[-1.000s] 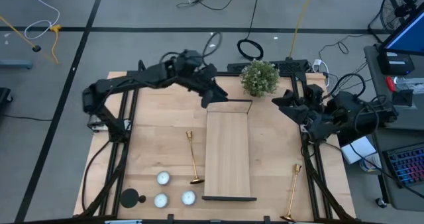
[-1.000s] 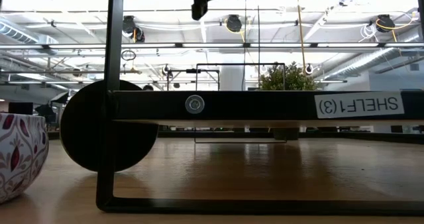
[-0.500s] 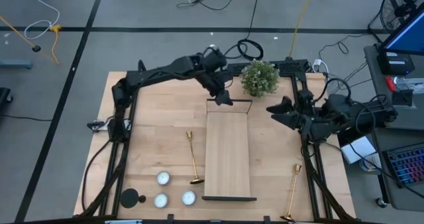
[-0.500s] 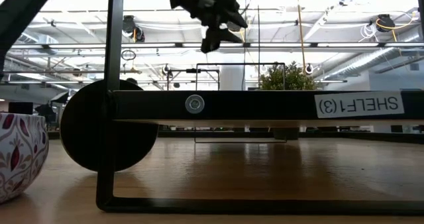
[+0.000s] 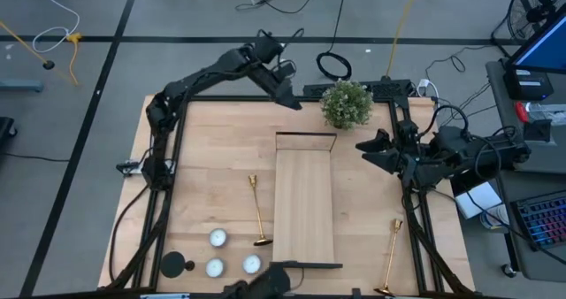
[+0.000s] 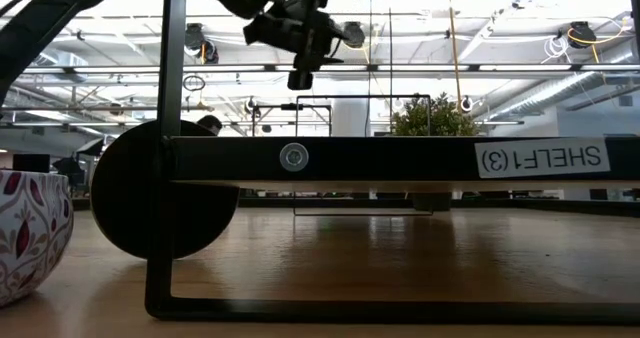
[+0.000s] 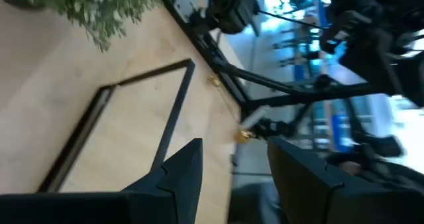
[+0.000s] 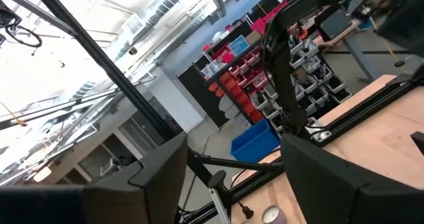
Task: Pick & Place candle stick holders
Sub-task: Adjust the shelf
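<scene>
On the light wood worktop [image 5: 208, 144] the long wooden black-framed stand [image 5: 305, 202] sits dead center. The left tool [image 5: 289, 96] hangs past its far end, next to the potted plant [image 5: 346, 103], fingers [image 7: 177, 177] spread and holding nothing. The right tool [image 5: 364, 147] sits off the stand's right side, also spread, empty. One gold candlestick [image 5: 256, 212] lies just left of the stand, the other gold candlestick [image 5: 390, 256] well right of it. The black holder [image 5: 174, 264] and three white candles [image 5: 217, 238] sit left of the stand's near end.
</scene>
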Robot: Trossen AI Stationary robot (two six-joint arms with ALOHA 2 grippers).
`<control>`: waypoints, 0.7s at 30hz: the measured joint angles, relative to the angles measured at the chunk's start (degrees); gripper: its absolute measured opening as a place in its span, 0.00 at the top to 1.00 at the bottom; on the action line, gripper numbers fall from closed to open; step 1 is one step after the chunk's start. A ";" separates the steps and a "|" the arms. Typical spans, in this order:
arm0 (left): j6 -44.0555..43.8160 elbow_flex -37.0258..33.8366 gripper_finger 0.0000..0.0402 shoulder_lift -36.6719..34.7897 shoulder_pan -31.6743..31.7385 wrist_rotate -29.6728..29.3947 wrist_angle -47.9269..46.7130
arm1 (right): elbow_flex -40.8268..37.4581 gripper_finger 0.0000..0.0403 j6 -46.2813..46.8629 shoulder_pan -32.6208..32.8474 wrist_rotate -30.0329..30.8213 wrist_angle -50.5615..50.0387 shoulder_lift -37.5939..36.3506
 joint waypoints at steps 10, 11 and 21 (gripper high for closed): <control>-0.49 -0.02 0.56 2.35 2.24 7.72 -1.61 | 0.00 0.40 -0.28 0.00 0.00 -0.24 0.57; -0.25 -0.02 0.56 2.35 2.18 7.70 -1.65 | 0.00 0.40 -0.28 0.01 0.00 -0.26 0.68; 3.87 -0.02 0.56 2.35 1.88 2.61 -2.96 | 0.00 0.40 -0.28 0.02 -0.02 -0.58 1.31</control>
